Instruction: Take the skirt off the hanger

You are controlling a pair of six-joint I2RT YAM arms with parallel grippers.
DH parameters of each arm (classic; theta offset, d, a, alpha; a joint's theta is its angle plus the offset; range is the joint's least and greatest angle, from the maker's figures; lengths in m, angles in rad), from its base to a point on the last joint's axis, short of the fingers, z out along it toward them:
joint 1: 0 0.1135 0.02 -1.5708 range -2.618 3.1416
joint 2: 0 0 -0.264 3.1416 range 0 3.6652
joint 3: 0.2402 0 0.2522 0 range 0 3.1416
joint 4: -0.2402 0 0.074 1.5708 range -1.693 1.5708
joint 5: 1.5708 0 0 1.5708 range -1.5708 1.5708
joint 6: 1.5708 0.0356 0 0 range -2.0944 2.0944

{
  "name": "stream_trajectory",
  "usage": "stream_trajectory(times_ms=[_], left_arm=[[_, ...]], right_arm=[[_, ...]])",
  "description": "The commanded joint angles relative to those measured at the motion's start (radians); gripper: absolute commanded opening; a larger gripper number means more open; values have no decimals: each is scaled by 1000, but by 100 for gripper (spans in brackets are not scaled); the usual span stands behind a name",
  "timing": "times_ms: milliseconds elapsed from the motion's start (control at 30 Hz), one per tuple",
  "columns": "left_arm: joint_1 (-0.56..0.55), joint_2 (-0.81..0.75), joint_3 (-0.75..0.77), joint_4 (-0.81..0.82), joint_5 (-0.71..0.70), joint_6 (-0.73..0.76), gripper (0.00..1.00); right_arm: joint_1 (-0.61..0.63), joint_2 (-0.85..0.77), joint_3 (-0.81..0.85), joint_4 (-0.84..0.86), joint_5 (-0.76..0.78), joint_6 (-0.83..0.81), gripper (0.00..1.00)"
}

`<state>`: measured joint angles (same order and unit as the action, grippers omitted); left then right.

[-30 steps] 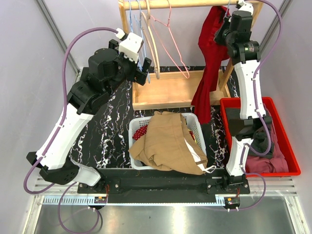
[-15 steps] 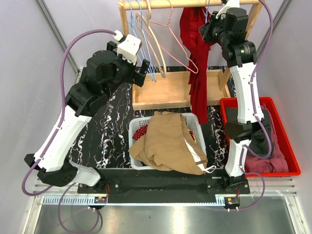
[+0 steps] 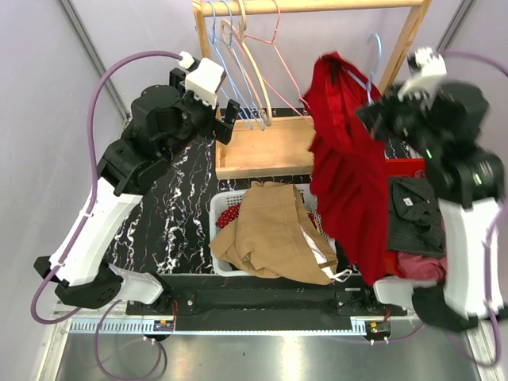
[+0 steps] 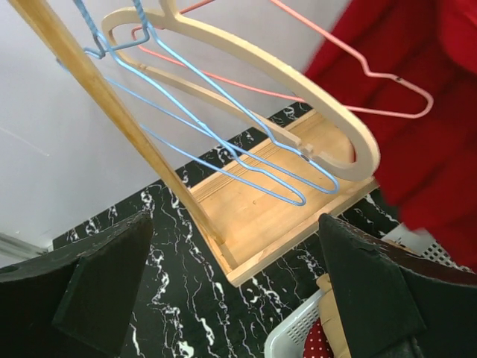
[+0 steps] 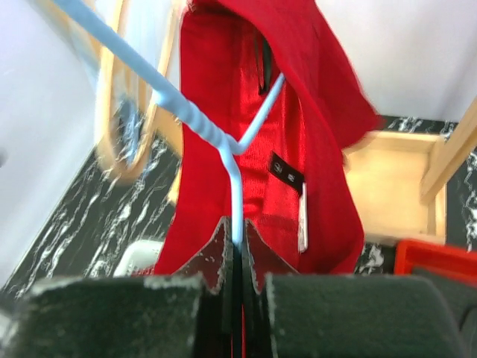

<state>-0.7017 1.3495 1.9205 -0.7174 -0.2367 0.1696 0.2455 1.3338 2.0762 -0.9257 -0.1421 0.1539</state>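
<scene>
Before me: wooden rack bearing empty hangers; white basket holding tan cloth; red bin at right.

Right arm: a second ago raised to the right end of the rail; half a second ago further left along it. Now lifted off the rail and swung toward the near edge of the desk, blurred with motion.

Blue hanger, pinched in the right tool: hook was over the rail, now clear of it and in front of it.

Red skirt: came away with the hanger. Formerly hung by the rack's right post; now hangs in mid-air, hem over the right end of the white basket and covering the left edge of the red bin.

Left arm: shoulder eased slightly left.
</scene>
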Motion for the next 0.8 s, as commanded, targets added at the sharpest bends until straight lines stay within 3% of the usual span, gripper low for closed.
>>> stream_trajectory(times_ms=[0,167,367,600,767], left_arm=[[-2,-27,9,22,100,22,98],[-2,-20,21,12,183,97,98],[10,-12,90,-60,427,107,99],[145,-12,149,-122,962,64,99],[244,-1,124,-162,1345,77,91]], right_arm=[[29,-269,-186,36,-161,-54,0],[61,-459,-312,19,-386,-109,0],[83,-504,-323,1,-560,-91,0],[87,-426,-286,47,-721,-30,0],[89,-369,-251,108,-832,21,0]])
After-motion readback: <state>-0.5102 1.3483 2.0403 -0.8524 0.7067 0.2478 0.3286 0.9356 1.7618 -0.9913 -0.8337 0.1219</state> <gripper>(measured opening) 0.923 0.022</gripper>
